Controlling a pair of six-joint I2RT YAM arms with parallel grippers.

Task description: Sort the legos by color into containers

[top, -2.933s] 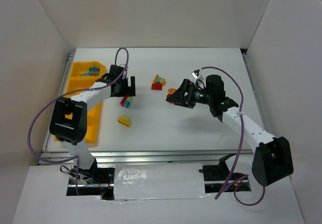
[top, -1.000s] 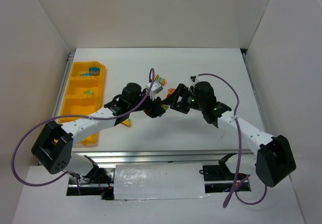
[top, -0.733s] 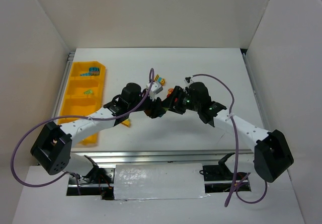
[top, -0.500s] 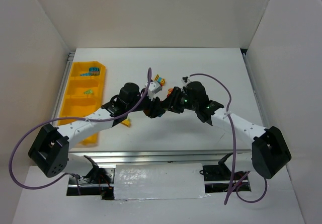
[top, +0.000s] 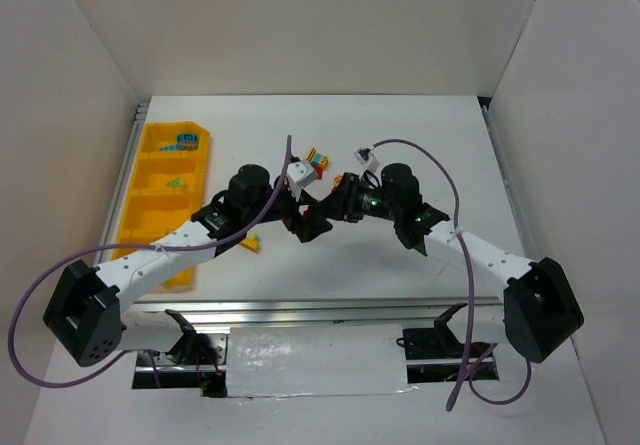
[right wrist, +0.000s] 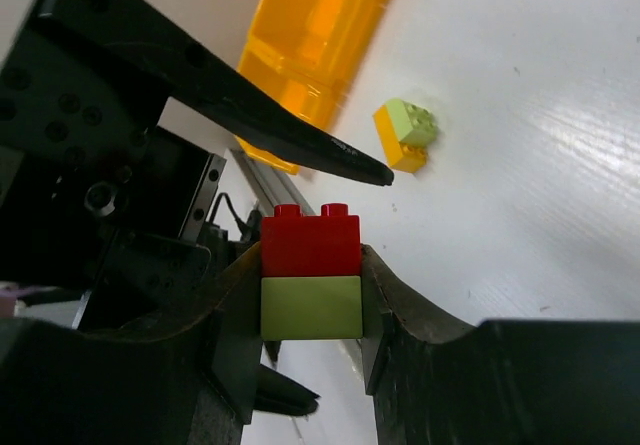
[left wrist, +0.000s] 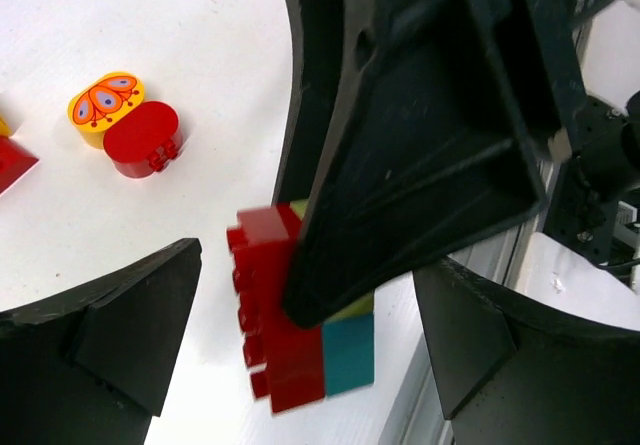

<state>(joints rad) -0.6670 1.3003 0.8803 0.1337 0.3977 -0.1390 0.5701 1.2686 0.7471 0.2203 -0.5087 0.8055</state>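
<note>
Lego clump (right wrist: pixel 311 250) gripped by right pincer (right wrist: pixel 309 300)

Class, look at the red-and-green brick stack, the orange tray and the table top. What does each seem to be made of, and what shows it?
Brick stack: likely hard moulded plastic, smooth, slightly glossy; crisp edges and round studs.
Tray: translucent orange plastic; light glows through its walls.
Table: white, glossy, faintly grained; perhaps painted or laminated board.

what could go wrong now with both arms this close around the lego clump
1. The open left fingers straddle the right fingers closely; closing could pinch them rather than the red-green-teal clump.
2. The clump seems held off the table; pulling it apart may fling a brick away from the yellow bin.
</note>
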